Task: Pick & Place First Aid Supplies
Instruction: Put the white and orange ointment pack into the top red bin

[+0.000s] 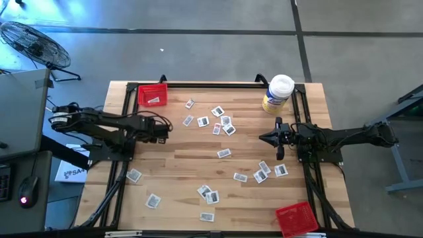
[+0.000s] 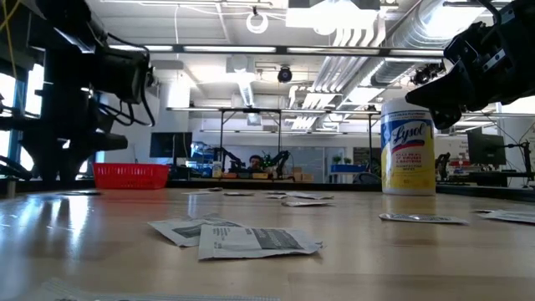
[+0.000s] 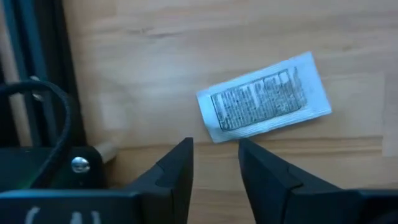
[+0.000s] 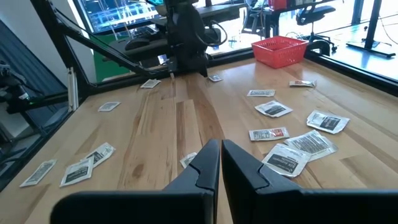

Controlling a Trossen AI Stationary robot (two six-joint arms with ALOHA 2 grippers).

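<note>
Wooden table (image 1: 178, 158), black-framed. White-lidded tub (image 1: 277, 94) upright at the far right corner. 2 red trays: one (image 1: 153, 94) at the far left corner with 1 packet inside, one (image 1: 295, 218) at the near right edge. Left gripper (image 1: 163, 129) over the table's left side, fingers (image 3: 177, 168) slightly parted, holding nothing; 1 packet (image 3: 264, 99) lies flat just beyond them. Right gripper (image 1: 264, 138) right of centre, fingers nearly closed, empty. Packets (image 1: 218, 119) scattered flat across the middle and near side.
</note>
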